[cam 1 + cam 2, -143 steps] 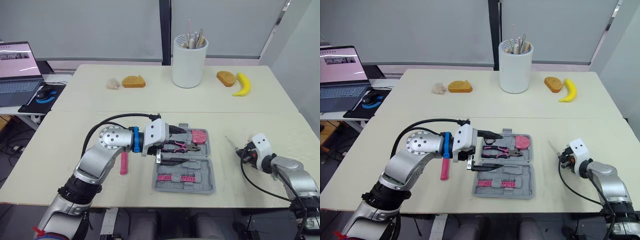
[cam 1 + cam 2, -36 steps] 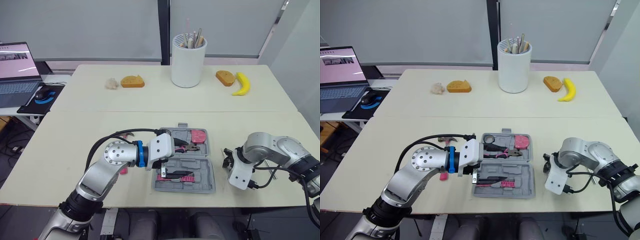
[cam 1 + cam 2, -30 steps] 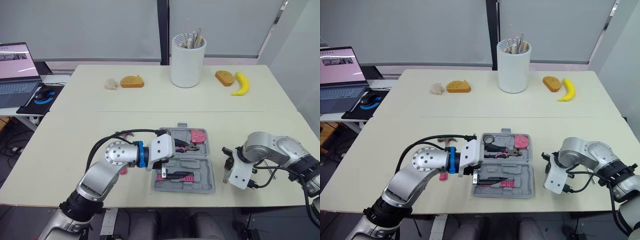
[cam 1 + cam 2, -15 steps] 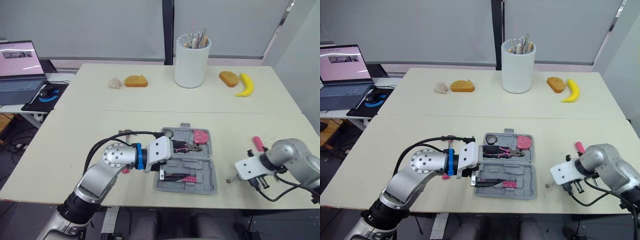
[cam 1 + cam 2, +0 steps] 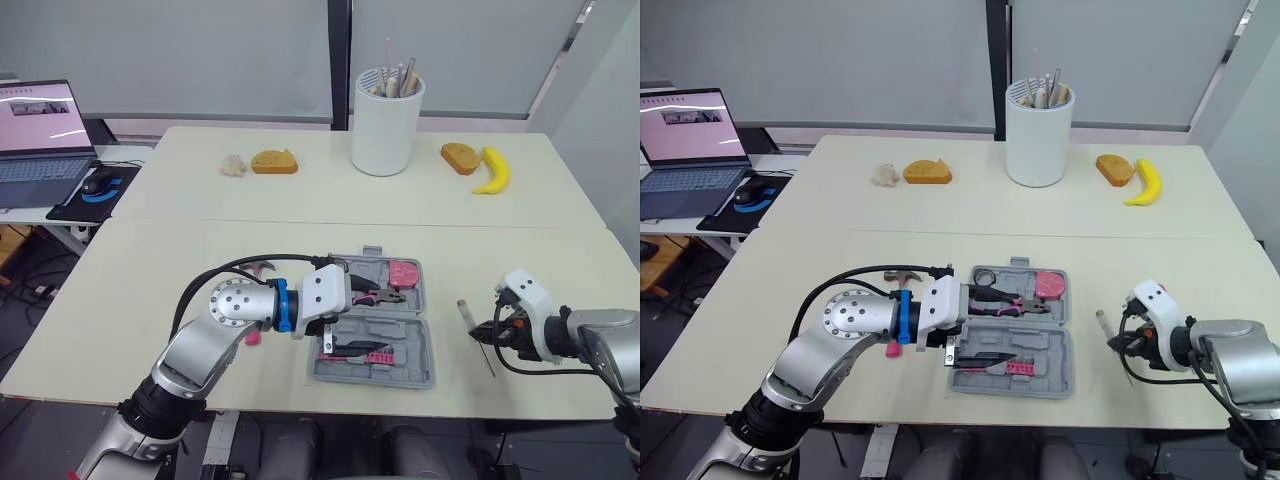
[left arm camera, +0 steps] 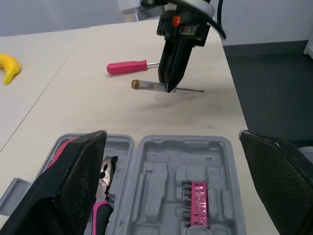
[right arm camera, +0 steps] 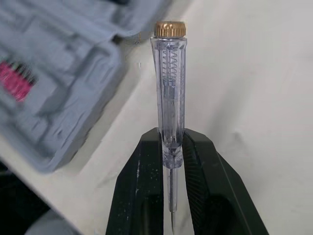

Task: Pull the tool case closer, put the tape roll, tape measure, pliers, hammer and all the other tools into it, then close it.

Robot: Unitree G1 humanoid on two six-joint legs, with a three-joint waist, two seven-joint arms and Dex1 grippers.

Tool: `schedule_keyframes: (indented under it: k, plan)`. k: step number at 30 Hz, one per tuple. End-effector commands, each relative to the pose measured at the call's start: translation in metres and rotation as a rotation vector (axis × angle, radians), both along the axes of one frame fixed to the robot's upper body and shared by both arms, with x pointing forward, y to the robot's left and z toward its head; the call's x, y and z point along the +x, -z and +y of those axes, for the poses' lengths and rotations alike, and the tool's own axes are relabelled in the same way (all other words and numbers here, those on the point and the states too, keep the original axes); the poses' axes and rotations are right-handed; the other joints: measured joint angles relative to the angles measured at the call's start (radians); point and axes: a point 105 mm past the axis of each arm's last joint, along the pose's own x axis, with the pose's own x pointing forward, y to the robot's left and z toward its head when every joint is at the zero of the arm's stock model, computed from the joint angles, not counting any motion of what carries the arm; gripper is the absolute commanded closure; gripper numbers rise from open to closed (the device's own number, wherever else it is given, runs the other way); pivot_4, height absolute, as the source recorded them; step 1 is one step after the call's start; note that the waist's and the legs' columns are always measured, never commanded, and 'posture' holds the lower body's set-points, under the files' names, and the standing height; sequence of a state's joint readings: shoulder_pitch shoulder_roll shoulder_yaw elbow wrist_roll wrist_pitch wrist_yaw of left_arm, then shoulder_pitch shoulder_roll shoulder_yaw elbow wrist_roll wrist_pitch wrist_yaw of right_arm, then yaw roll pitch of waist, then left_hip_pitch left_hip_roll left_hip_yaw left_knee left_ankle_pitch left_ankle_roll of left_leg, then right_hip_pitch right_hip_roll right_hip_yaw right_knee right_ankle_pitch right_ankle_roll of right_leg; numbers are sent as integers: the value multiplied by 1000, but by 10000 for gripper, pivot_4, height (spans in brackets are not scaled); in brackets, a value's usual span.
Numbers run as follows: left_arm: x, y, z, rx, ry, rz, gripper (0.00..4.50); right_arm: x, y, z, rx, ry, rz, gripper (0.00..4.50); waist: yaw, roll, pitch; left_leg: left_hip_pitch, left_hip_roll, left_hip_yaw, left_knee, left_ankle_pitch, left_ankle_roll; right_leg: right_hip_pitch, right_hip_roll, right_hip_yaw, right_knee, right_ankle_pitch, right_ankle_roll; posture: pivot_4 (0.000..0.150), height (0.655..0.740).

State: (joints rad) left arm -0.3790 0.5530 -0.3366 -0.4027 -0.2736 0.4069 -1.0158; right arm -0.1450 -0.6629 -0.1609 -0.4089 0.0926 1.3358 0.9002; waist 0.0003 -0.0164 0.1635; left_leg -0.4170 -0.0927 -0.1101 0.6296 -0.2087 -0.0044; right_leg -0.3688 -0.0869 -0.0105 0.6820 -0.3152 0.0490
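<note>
The grey tool case [image 5: 412, 368] lies open at the table's front. Pink-handled pliers [image 5: 376, 294], a pink tape measure [image 5: 403, 271], a tape roll [image 5: 983, 275] and a strip of pink bits [image 6: 198, 197] rest in it. My left gripper [image 5: 385, 320] is open, one finger over each half of the case. A hammer [image 5: 262, 268] lies on the table behind my left forearm. To the right of the case, my right gripper [image 7: 171, 142] is shut on a clear tester screwdriver [image 7: 169, 98] with a brass cap, just above the table. A pink screwdriver [image 6: 127, 67] lies beyond it.
A white cup of utensils [image 5: 388, 120] stands at the back centre. A banana [image 5: 490, 170] and a bread slice [image 5: 459, 155] lie at the back right, another bread slice [image 5: 273, 161] at the back left. A laptop [image 5: 40, 130] sits on a side table at far left.
My right wrist has turned, and its gripper now points toward the case with the clear screwdriver in it. The left arm has barely moved. The camera has shifted slightly.
</note>
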Motion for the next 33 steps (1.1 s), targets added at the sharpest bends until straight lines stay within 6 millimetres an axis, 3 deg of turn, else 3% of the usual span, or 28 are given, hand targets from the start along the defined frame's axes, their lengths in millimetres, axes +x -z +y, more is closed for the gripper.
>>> schedule_keyframes:
  k: [1, 7, 21, 23, 28, 33]
  plan:
    - [-5, -9, -4, -21, 34, -33, 0, 4, -9, -2, -50, 55, -96, 41683, -1, 0, 0, 0, 0, 0, 0, 0, 0, 0, 0, 0, 0, 0, 0, 1500, 7400]
    - [-4, -12, -7, -35, 35, -36, 0, 23, 3, 7, -73, 146, -263, 41683, -3, 0, 0, 0, 0, 0, 0, 0, 0, 0, 0, 0, 0, 0, 0, 1500, 7400]
    - [-5, -11, -7, -30, 45, -42, 0, 23, 41, 12, -116, 99, -279, 41683, -7, 0, 0, 1, 0, 0, 0, 0, 0, 0, 1, 0, 0, 0, 0, 1500, 7400]
    - [-5, -12, -7, -30, 45, -44, 0, 24, 41, 12, -108, 99, -294, 34315, -7, 0, 0, 1, 0, 0, 0, 0, 0, 1, 1, 0, 0, 0, 0, 1500, 7400]
    - [-5, -10, -5, -26, 47, -44, 0, 20, 32, 13, -122, 41, -351, 23442, -6, 0, 0, 1, 0, 0, 0, 0, 0, 1, 1, 0, 0, 0, 0, 1500, 7400]
    - [-5, -11, -4, -29, 51, -46, 0, 12, 3, 8, -143, -44, -444, 11736, -6, 0, 0, 1, 0, 0, 0, 0, 0, 1, 1, 0, 0, 0, 0, 1500, 7400]
